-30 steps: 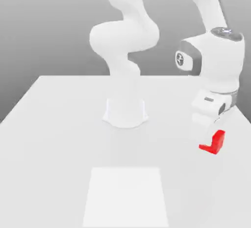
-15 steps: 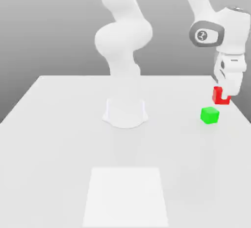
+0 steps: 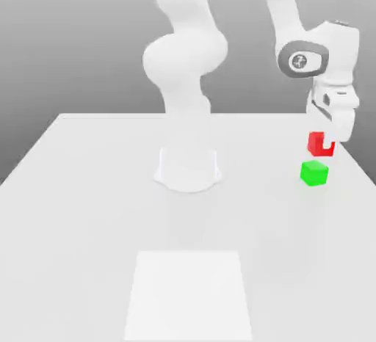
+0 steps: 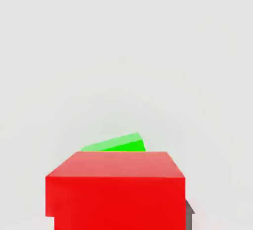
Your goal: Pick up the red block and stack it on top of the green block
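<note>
Red block held, green block just down-frame

The red block (image 3: pixel 316 144) sits at the right of the exterior view, just above mid-height, clamped between the 2 fingertips of the gripper (image 3: pixel 328 142), which is closed on it. Being a cube, it shows no long axis. The green block (image 3: pixel 314 173) lies near it, lower in the frame, at an angle to it in the hand view. The coming move likely turns on that offset: carry the red over the green, then lower. The only arm (image 3: pixel 283 10) reaches in from upper right.

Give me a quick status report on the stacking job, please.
Gripper shut on the red block. Green block on the table, not yet topped. Nothing seen on top of the green block to obstruct stacking.
</note>
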Robot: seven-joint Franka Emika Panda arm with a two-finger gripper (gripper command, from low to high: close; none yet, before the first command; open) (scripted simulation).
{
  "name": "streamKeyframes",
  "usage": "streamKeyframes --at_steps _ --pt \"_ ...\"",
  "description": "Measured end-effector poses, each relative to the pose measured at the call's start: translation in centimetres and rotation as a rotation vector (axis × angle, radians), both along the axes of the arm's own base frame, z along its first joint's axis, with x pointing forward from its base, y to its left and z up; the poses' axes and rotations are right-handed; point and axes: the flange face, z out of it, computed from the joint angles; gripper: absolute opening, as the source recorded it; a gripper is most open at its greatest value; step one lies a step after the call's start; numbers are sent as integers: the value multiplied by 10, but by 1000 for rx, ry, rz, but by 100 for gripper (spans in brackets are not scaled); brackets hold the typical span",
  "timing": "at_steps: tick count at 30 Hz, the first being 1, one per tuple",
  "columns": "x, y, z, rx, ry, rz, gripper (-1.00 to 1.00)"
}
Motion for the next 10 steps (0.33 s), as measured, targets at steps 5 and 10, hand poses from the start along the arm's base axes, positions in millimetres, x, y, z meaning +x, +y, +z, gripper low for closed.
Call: streamKeyframes --at_steps 5,10 --pt "0 -1 -14 -2 2 -1 -100" --pt "0 -3 -28 -6 10 -5 -100"
